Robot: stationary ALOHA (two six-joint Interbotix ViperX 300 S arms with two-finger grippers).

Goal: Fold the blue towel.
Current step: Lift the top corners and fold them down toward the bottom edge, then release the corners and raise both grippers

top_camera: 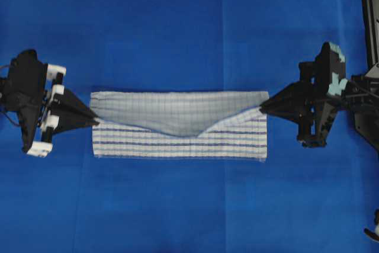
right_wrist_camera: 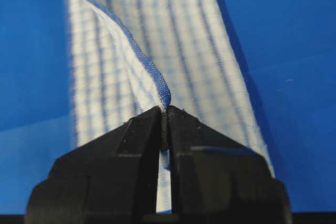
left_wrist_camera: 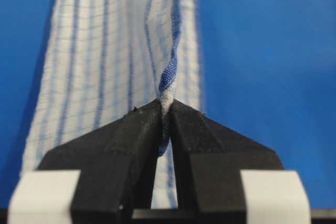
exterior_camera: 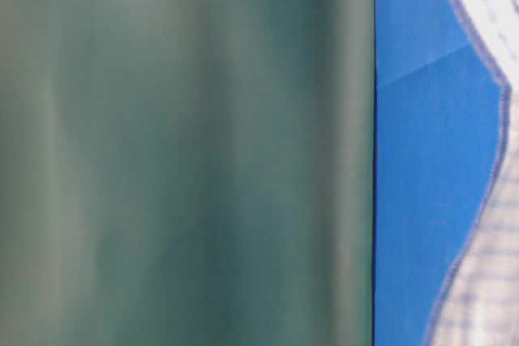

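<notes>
I've got the towel (top_camera: 177, 140) mid-tabletop (top_camera: 177, 28), a long band running between the side edges. My left gripper (top_camera: 95, 121) is clamped tight on one lifted corner, right gripper (top_camera: 262, 106) pinching the opposite one; top layer sags between them.

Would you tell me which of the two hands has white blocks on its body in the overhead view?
The left hand, at the towel's left end; the right hand has pale blue ones there.
</notes>
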